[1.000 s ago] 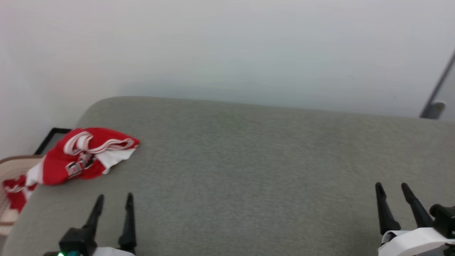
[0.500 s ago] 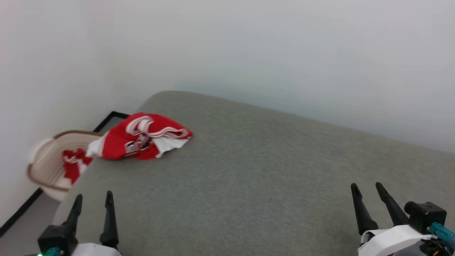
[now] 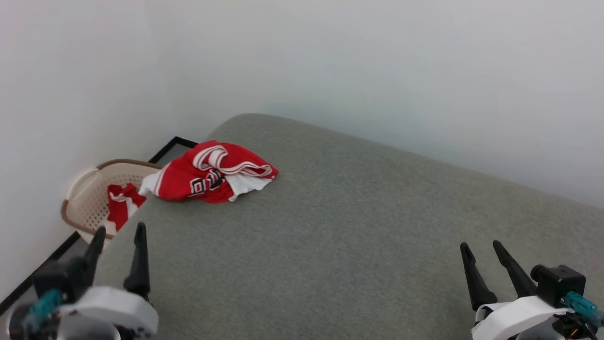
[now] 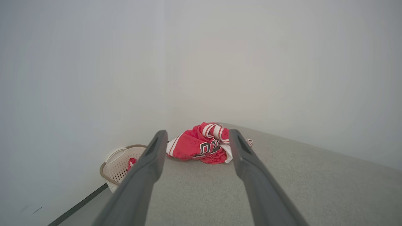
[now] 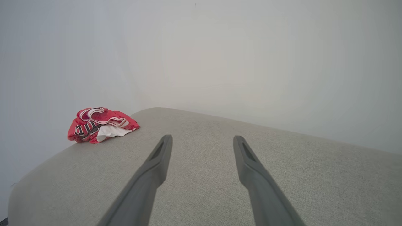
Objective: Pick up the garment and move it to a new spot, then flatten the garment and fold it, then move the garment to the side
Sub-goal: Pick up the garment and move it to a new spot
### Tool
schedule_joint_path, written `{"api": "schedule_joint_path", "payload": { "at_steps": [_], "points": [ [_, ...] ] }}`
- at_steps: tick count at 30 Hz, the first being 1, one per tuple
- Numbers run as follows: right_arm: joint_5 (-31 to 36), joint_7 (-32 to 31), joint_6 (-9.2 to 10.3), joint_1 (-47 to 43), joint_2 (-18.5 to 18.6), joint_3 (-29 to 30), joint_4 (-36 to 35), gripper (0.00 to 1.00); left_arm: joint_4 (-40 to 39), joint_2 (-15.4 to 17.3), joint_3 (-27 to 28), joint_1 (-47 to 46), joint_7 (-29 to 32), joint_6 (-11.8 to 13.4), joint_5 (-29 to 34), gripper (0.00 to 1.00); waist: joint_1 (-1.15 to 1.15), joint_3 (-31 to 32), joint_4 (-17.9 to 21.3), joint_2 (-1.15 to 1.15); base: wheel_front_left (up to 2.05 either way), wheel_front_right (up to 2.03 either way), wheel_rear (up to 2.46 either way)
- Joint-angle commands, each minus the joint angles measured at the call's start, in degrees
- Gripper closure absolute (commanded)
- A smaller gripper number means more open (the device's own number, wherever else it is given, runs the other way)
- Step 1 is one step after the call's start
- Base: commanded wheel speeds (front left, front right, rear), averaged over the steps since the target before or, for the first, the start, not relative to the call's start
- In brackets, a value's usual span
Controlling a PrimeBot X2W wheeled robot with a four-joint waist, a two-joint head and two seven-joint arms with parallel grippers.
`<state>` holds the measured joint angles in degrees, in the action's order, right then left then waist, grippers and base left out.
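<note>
Nothing was done yet: the garment [image 3: 212, 172] lay crumpled at ten o'clock on the grey cushion [image 3: 354, 226], beside the basket [image 3: 82, 189], well apart from my left pincer [image 3: 120, 227] and right pincer [image 3: 480, 243], both released and empty.

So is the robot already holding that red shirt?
No, the garment lies crumpled on the grey cushion, apart from the open left gripper and right gripper.
</note>
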<state>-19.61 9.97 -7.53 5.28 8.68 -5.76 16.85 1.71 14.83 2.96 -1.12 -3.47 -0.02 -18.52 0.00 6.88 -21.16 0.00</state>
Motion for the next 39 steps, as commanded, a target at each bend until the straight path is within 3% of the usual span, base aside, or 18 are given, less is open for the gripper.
{"api": "schedule_joint_path", "payload": {
  "at_steps": [1,9,17,26,39],
  "points": [
    [0.1,-0.3,0.08,0.7,0.6,-0.1,-0.3,0.00,-0.2,1.2,-0.1,-1.9,1.4,-0.6,0.0,0.00,0.00,-1.8,2.1,0.00,0.00,0.00,0.00],
    [0.4,-2.0,0.08,2.6,3.1,-0.2,-2.9,0.00,5.3,7.3,0.2,-15.4,11.2,-4.9,-5.4,0.00,0.00,-9.0,7.4,0.00,0.00,0.00,0.00],
    [0.3,-3.4,0.08,5.9,5.9,-0.2,-6.4,0.00,15.0,11.8,-3.2,-29.5,18.6,-7.0,-9.0,0.00,0.00,-18.5,11.6,0.00,0.00,0.00,0.00],
    [-0.5,-4.7,0.08,8.8,9.1,1.4,-11.3,0.00,31.1,15.2,-5.6,-44.3,24.8,-7.3,-10.8,0.00,0.00,-29.8,15.4,0.00,0.00,0.00,0.00],
    [-0.8,-6.8,0.08,9.2,11.1,3.1,-16.9,0.00,50.9,15.0,-9.2,-56.0,31.8,-5.9,-9.1,0.00,0.00,-37.9,16.6,0.00,0.00,0.00,0.00]
  ]
}}
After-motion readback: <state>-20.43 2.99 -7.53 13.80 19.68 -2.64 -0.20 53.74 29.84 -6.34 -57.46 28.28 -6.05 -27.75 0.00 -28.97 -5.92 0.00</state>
